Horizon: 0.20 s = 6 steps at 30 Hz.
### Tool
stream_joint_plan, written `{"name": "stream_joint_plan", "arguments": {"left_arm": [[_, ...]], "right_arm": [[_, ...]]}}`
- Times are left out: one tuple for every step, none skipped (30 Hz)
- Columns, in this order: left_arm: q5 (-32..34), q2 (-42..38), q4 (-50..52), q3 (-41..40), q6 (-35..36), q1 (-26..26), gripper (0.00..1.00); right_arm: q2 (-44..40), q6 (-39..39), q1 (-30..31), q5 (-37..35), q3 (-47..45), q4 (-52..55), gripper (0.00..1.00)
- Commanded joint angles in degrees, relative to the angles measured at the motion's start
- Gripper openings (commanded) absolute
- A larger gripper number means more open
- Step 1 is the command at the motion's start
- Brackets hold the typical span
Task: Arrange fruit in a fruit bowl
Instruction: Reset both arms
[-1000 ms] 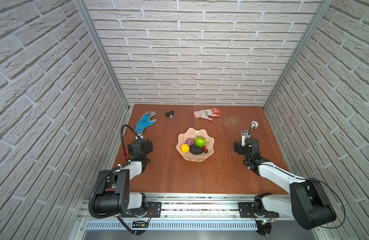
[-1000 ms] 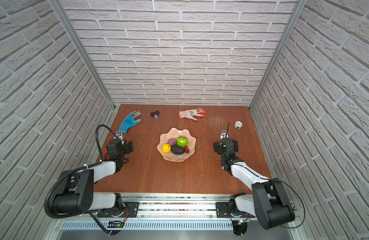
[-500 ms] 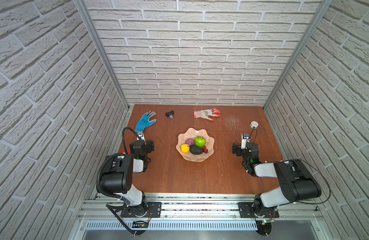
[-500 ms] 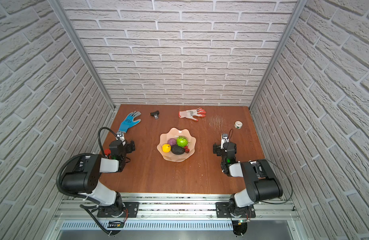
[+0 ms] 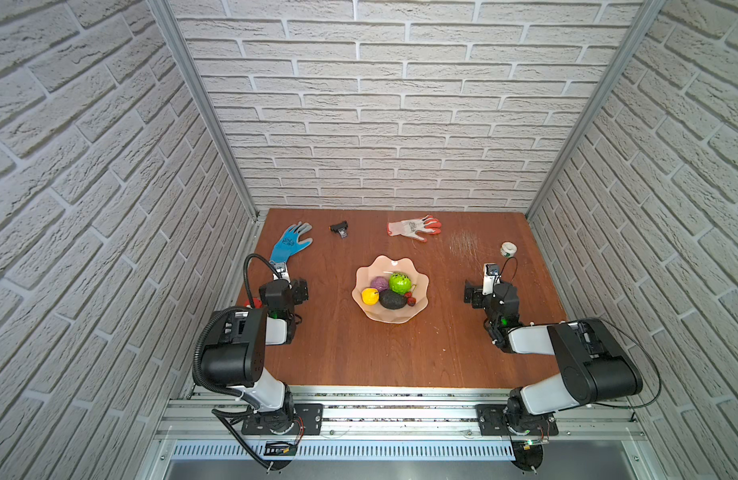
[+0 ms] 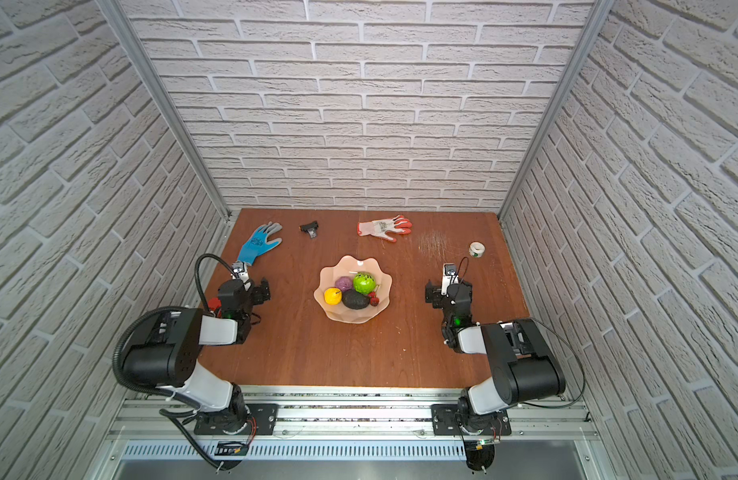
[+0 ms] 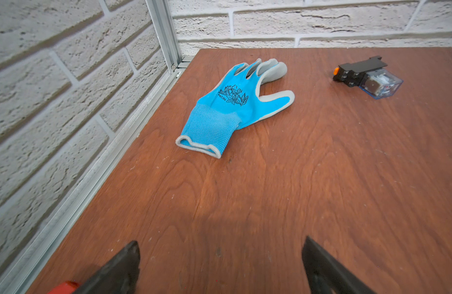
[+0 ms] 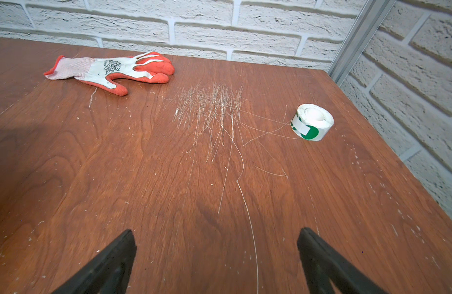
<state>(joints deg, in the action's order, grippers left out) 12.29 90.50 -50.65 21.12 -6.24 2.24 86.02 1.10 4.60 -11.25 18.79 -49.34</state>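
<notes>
Fruit bowl (image 5: pixel 385 266) is noted at the middle of the table (image 5: pixel 380 361) in both top views. Clustered inside it are the green ball (image 5: pixel 399 283), purple fruit (image 5: pixel 379 284), yellow fruit (image 5: pixel 370 296), avocado (image 5: pixel 391 299) and cherries (image 5: pixel 410 300). Left gripper (image 7: pixel 220 250) is seen left of the bowl, jaws spread wide over bare wood. The blue glove (image 7: pixel 235 107) and black gadget (image 7: pixel 365 76) are seen farther off. Right gripper (image 8: pixel 217 239) is seen right of the bowl, jaws likewise spread over bare wood. The tape roll (image 8: pixel 312 121) and red-and-white glove (image 8: pixel 110 71) are seen beyond it. Both grippers are well apart from the bowl.
</notes>
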Motion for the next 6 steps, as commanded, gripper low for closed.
{"name": "stream_joint_plan", "arguments": {"left_arm": [[-0.3, -0.1, -3.5, 0.5, -0.6, 0.2, 0.98], [-0.3, -0.1, -3.5, 0.5, -0.6, 0.2, 0.98], [-0.3, -0.1, -3.5, 0.5, -0.6, 0.2, 0.98], [-0.3, -0.1, -3.4, 0.4, -0.5, 0.2, 0.98], [-0.3, -0.1, -3.5, 0.4, -0.5, 0.2, 0.98], [-0.3, -0.2, -3.9, 0.2, -0.5, 0.2, 0.98]], "right_arm": [[-0.9, 0.7, -0.2, 0.4, -0.1, -3.2, 1.00], [-0.9, 0.6, -0.2, 0.4, -0.1, -3.2, 1.00], [-0.9, 0.6, -0.2, 0.4, -0.1, -3.2, 1.00], [-0.9, 0.6, -0.2, 0.4, -0.1, -3.2, 1.00], [-0.9, 0.6, -0.2, 0.4, -0.1, -3.2, 1.00], [-0.9, 0.6, -0.2, 0.4, -0.1, -3.2, 1.00]]}}
